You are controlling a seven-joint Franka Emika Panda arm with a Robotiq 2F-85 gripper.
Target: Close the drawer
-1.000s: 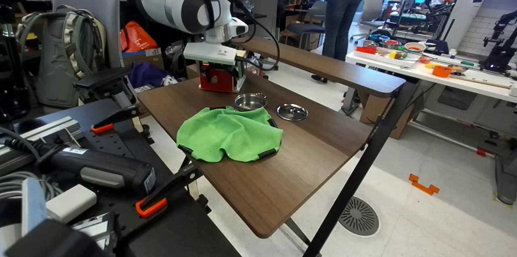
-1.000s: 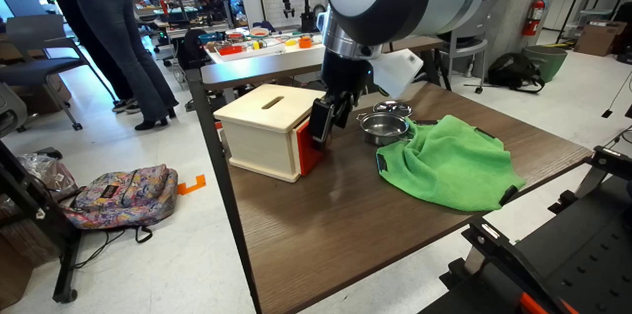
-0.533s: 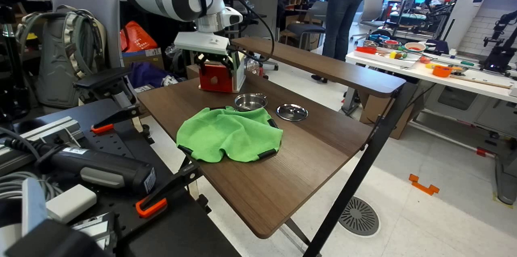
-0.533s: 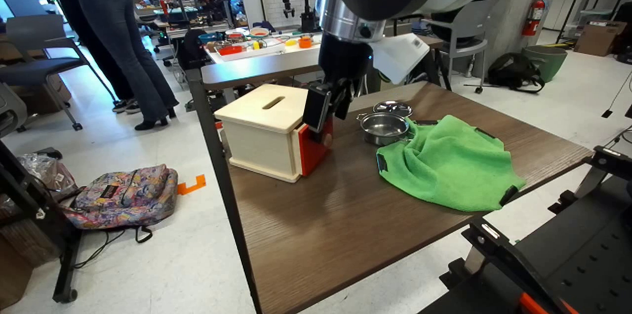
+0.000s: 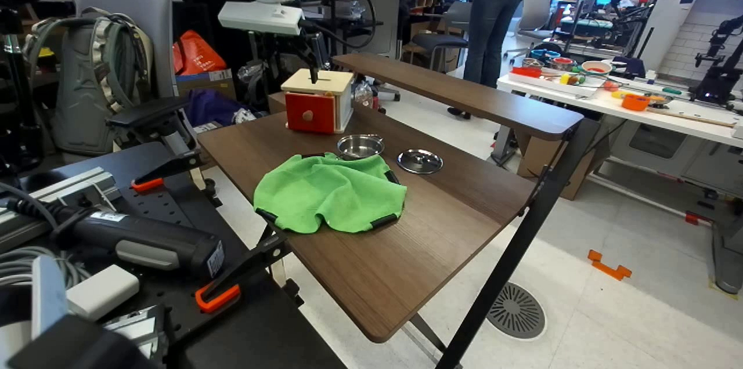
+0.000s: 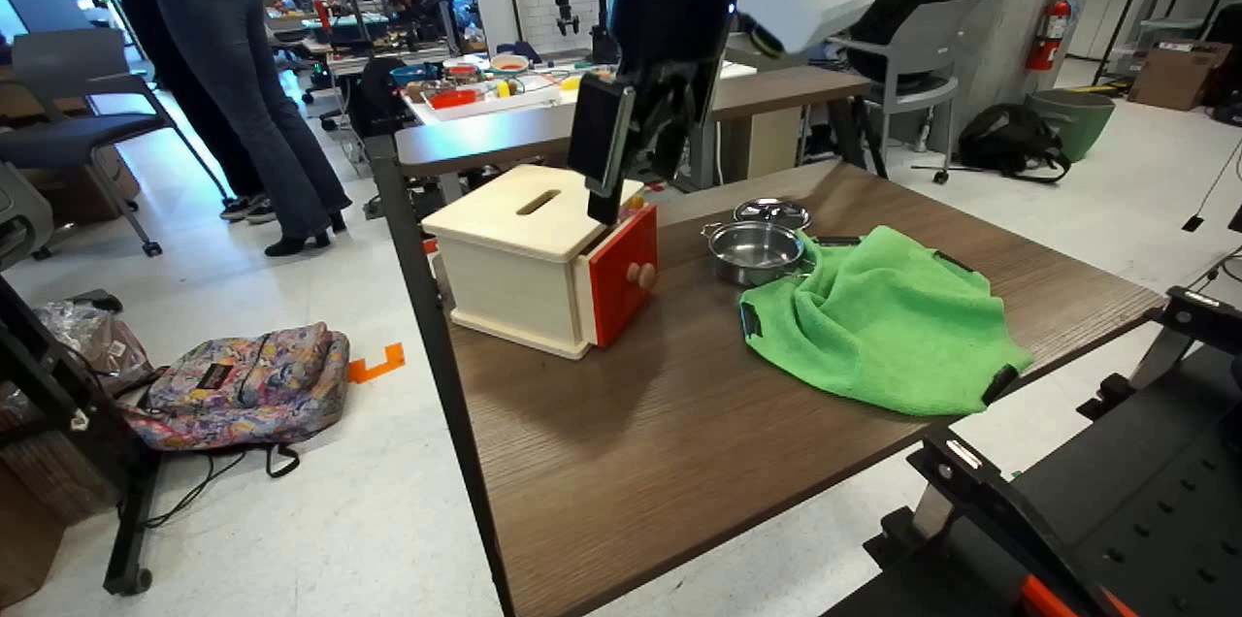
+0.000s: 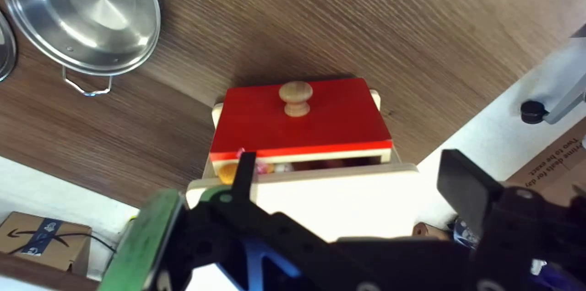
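The drawer [image 6: 613, 285] seems mostly in its box [image 6: 509, 282] on the desk [image 6: 679, 481] yet ajar, small objects [image 7: 227, 173] showing behind the red front, the pan [image 6: 755, 253] and then the cloth [image 6: 888, 336] to its right in an exterior view. Closing looks unfinished: the end effector [image 7: 350, 158] hangs over the box, fingers [image 7: 244, 172] spread and grasping nothing, so a push likely remains. In the wrist view, the left carton [image 7: 57, 247] bears a curved arrow and unreadable blue label [image 7: 41, 235]; the right carton's [image 7: 558, 167] upside-down print reads "Two to be exact".
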